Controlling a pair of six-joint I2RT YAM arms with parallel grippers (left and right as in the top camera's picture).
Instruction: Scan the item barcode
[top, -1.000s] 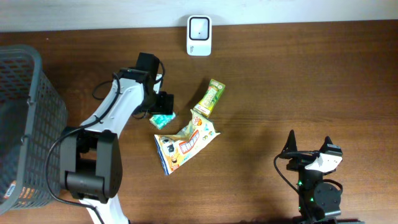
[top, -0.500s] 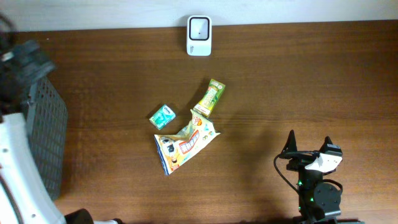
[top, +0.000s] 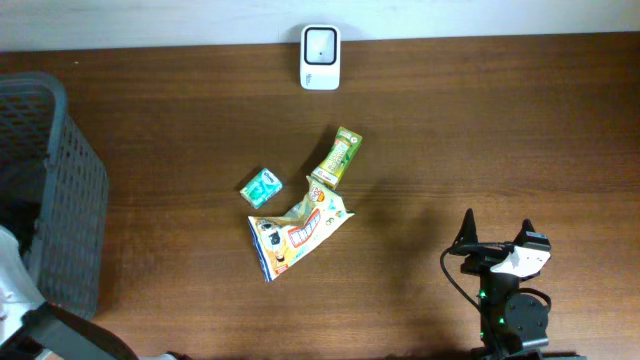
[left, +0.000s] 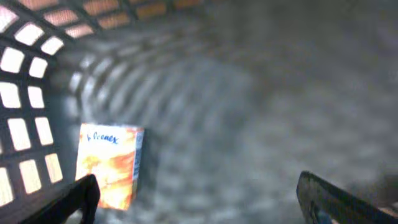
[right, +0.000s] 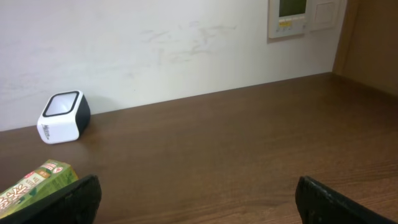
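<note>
Left gripper has swung from the mint box to the basket, open, empty; right gripper open too. Box seems light, stiff: pinch its sides.

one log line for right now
left gripper: open, empty, over tissue pack in basket | right gripper: open, empty, parked | scanner: nothing at it | table: green box, teal pack, snack bag
</note>
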